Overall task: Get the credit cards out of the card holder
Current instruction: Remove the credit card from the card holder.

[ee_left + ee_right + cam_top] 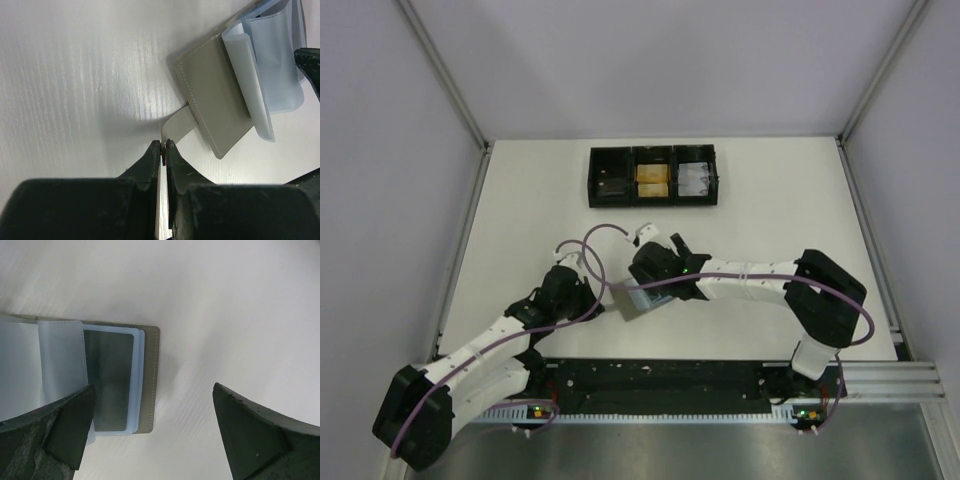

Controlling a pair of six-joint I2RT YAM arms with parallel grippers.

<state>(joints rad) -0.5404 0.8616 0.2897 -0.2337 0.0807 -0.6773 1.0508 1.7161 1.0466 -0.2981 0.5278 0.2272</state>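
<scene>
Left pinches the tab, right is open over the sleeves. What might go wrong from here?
The left tool pinches only the tab of the card holder; a pull may slip it free. The right tool, open over the floppy blue sleeves, may grab a sleeve instead of a card.

No text, label, brand or number can be read anywhere, neither on the card holder [215, 100] nor the tray [610, 160].

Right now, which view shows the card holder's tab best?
Left wrist: the tab sits mid-frame, pinched in the shut left jaws. Top external shows the card holder only as a small grey patch; right wrist shows its blue sleeves, no tab.
</scene>
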